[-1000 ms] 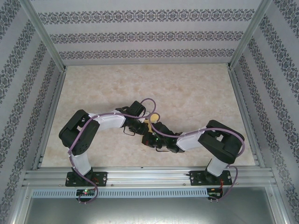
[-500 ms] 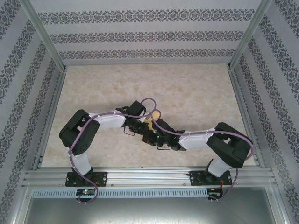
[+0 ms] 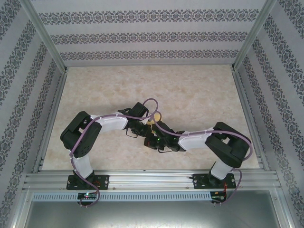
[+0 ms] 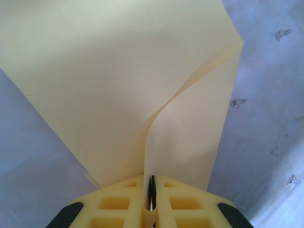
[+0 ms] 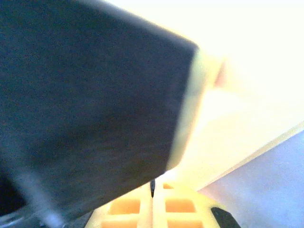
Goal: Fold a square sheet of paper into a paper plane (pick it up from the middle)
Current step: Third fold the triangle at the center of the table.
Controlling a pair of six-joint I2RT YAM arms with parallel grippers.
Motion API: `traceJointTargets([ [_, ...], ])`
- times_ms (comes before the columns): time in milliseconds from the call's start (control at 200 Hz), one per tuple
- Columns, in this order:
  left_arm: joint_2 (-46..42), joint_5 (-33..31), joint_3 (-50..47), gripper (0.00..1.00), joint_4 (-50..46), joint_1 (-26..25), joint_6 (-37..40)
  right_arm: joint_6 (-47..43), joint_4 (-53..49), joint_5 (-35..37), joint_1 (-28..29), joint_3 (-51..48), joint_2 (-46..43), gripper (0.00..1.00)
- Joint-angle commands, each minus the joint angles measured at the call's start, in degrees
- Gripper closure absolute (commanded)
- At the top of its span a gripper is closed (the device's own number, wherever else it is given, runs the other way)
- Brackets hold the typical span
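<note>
Paper [image 3: 150,124], pale yellow and unmarked, sits at the middle of the desk [image 3: 199,95], near its front edge, in the spot where the two arms meet. From above, a small yellow patch of it peeks out between the dark wrists. The left claw [image 3: 142,129] reaches in from the left and the right claw [image 3: 153,138] from the right, the two almost touching. In the left wrist view the paper [image 4: 118,85] fans upward and away from the left claw [image 4: 152,190]. It is doubled over itself, with one layer curling off the other along a soft curved edge that runs to a pointed corner at upper right. That claw's yellow fingers [image 4: 114,204] are pressed together on the paper's lower end, pinching it, and the grey desk surface lies beyond. In the right wrist view the right claw [image 5: 153,190] is closed, finger against finger. The paper [image 5: 247,95] spreads bright just past its tips, but the blur hides whether any of it is caught between them. A large dark blurred block [image 5: 85,104] with a pale yellow edge fills the left side of that view.
</note>
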Motion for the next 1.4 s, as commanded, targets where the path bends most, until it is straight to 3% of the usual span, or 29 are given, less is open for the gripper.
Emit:
traceJointTargets([
  [0, 2.1, -0.7, -0.1, 0.86, -1.2, -0.2, 1.3, -1.5, 1.1, -0.2, -3.2, -2.8, -5.4, 1.0],
  [325, 2.2, -0.6, -0.1, 0.86, -1.0, -0.1, 1.3, -4.5, 1.4, -4.9, -12.0, -4.7, -6.5, 1.0],
  [580, 2.2, -0.2, -0.1, 0.86, -0.9, -0.2, 1.3, -4.3, 3.9, -7.4, -11.8, -0.7, 0.0, 1.0],
  [694, 2.1, 0.4, -0.3, 0.82, -0.6, -0.2, 1.4, -4.9, 2.0, -4.9, -11.7, -0.9, 1.9, 1.0],
  [1104, -1.1, -0.7, -0.8, 0.67, -0.5, -0.2, 0.6, -8.2, -10.2, -0.3, -12.1, 1.5, -0.3, 1.0],
  [1394, -2.6, -1.7, -1.7, 0.66, -0.8, -0.2, 0.2, -7.5, -7.8, -0.8, -12.3, -0.1, 0.7, 1.0],
])
